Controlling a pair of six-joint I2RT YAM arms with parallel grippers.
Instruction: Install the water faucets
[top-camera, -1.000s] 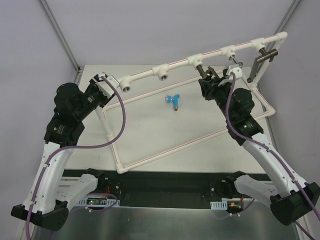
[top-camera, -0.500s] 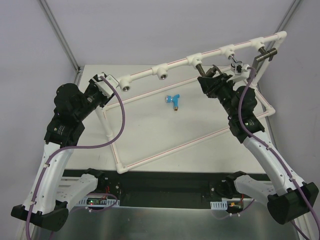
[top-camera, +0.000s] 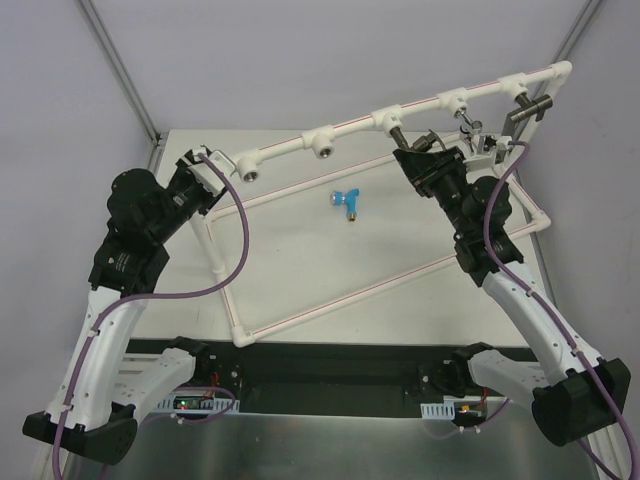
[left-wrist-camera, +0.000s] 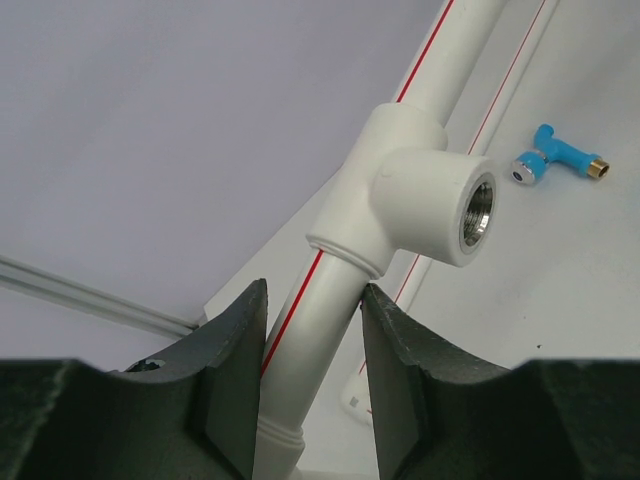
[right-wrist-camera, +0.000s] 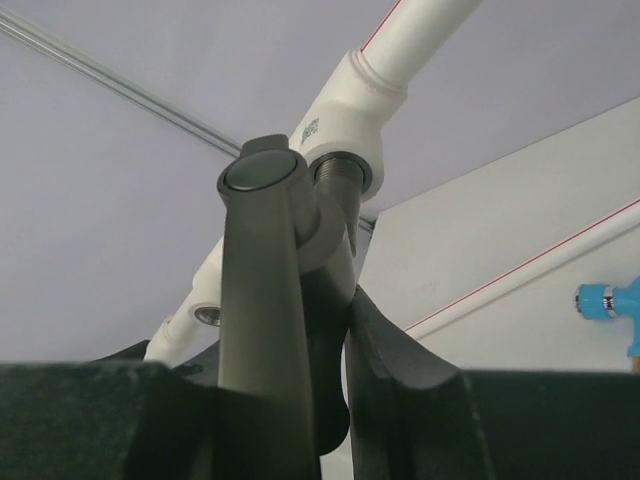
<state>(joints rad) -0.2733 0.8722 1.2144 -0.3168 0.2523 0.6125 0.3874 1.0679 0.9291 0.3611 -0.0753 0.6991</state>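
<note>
Left gripper (left-wrist-camera: 312, 335) was clamped part-way closed on the white pipe frame (top-camera: 350, 126), one finger pressed on each side of the pipe just below the leftmost tee socket (left-wrist-camera: 440, 200). That socket's threaded mouth was bare, with nothing in it.

Right gripper (right-wrist-camera: 325, 330) was closed tight on the dark grey faucet (right-wrist-camera: 265, 260). The lever stuck up in front of the wrist camera, and the threaded end met the mouth of a tee fitting (right-wrist-camera: 350, 110) on the top rail. How deep it sat, can't tell. From above, the right gripper (top-camera: 415, 160) was at the third socket from the left.

Blue-handled faucet (top-camera: 347, 201) lay loose on the table (top-camera: 300, 270) inside the frame, brass thread end down toward the arms, well apart from both grippers.

A second dark faucet (top-camera: 528, 108) sat at the far-right end of the rail.
</note>
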